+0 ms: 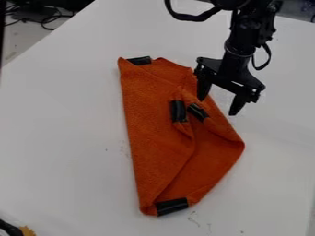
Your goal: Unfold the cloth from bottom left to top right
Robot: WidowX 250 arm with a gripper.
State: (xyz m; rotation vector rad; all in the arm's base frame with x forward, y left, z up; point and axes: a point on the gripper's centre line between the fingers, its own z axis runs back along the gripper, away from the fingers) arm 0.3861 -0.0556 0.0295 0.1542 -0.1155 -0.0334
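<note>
The gripper [218, 105] hangs over the upper right edge of the orange cloth, its two fingers spread apart with nothing between them. One finger is over or beside the cloth's edge; the other is above the white table to the right. The cloth [150, 133] lies folded on the table, long from top to bottom, with layers overlapping on its right side. Black tape patches mark its top left, its bottom end and two folded parts near its middle right. Whether the near finger touches the cloth, I cannot tell.
The white table [61, 138] extends around the cloth. At the bottom left corner is a dark object [9, 229] with a yellowish part. Black cables [43, 20] lie beyond the table's edge at the top left.
</note>
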